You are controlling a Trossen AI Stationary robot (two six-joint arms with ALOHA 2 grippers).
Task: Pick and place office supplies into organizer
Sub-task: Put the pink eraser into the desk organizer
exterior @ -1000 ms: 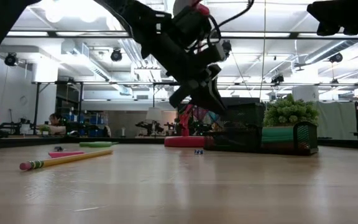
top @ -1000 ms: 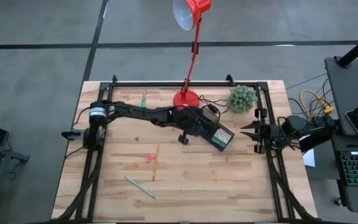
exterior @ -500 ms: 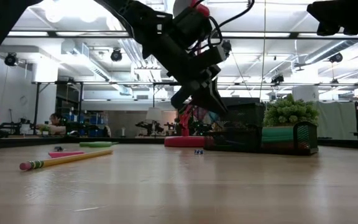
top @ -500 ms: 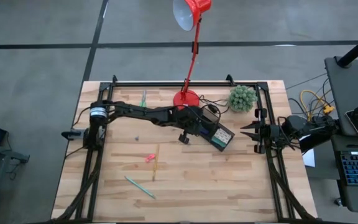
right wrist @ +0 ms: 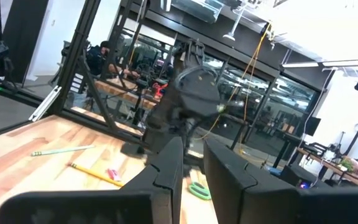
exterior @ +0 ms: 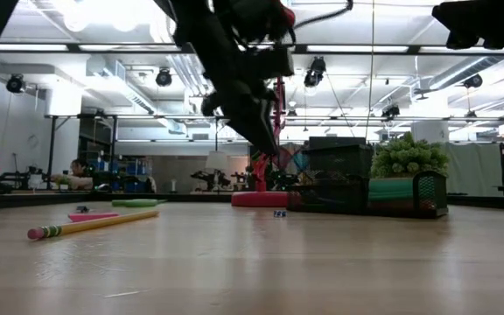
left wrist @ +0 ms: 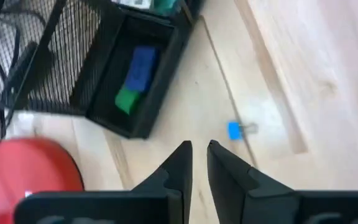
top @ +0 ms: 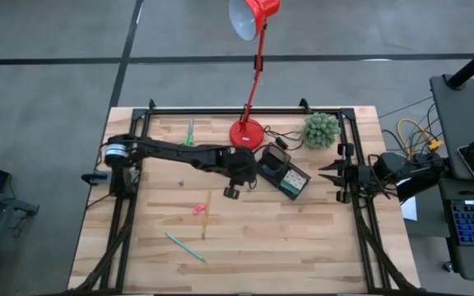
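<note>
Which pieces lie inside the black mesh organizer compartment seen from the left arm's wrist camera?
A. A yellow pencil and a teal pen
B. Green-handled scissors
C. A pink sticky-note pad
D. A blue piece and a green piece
D: in the left wrist view, a blue piece and a green piece lie end to end in the organizer compartment, while the yellow pencil and teal pen lie on the table.

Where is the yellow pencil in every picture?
High view: the yellow pencil lies lower middle, beside the pink piece.
Low view: far left, on the table.
Left wrist view: not in it.
Right wrist view: lower left, by the pink piece.
Shared landmark: the pink piece beside it.
</note>
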